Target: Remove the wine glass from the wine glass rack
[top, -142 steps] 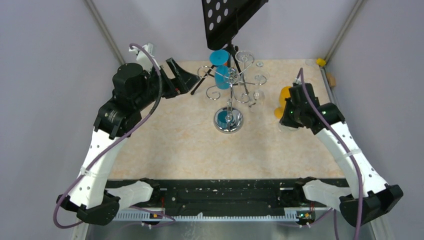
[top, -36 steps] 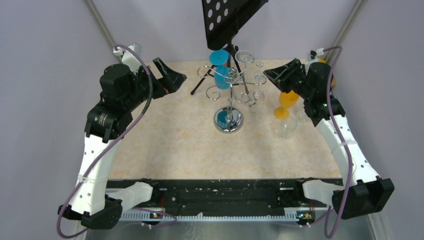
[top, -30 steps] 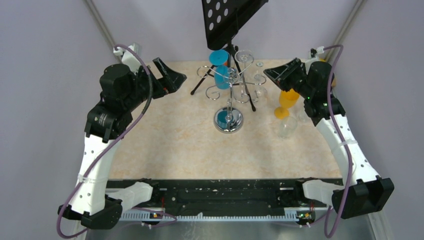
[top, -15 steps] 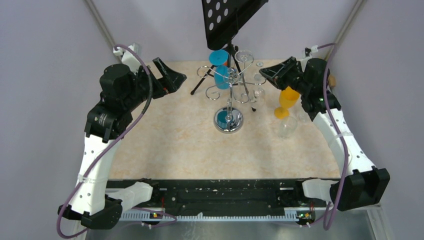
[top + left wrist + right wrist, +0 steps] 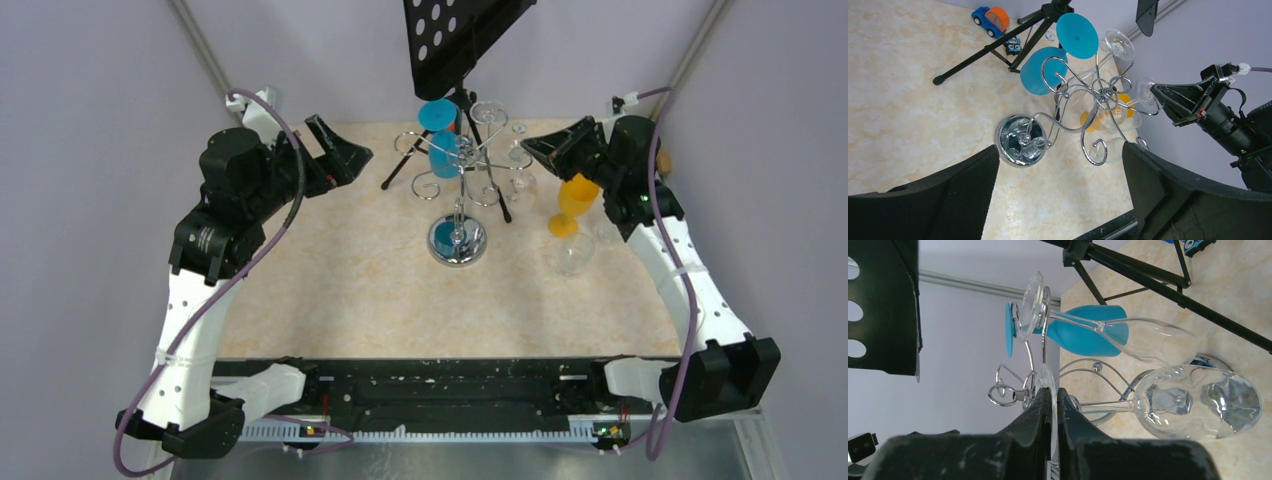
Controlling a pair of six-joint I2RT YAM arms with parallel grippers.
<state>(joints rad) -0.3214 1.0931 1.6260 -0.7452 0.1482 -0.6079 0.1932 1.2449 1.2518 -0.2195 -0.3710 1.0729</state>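
The chrome wine glass rack (image 5: 458, 170) stands at the back middle of the table on its round mirrored base (image 5: 457, 241). A clear wine glass (image 5: 1198, 405) hangs upside down from a scrolled arm on the rack's right side. My right gripper (image 5: 1052, 392) is shut on that glass's thin round foot, and its stem runs from the jaws to the bowl. In the top view the right gripper (image 5: 535, 152) is at the rack's right edge. My left gripper (image 5: 338, 152) hangs open, left of the rack and apart from it, with nothing between its fingers.
One blue glass (image 5: 440, 135) and another clear glass (image 5: 1128, 335) also hang on the rack. A black tripod stand with a perforated plate (image 5: 455, 40) rises just behind it. An orange glass (image 5: 572, 200) and a clear glass (image 5: 575, 252) stand on the table under my right arm. A toy car (image 5: 990, 17) sits at the back.
My right gripper has moved left to the rack and shut on the foot of the clear hanging glass. The left arm has held still since one second ago.
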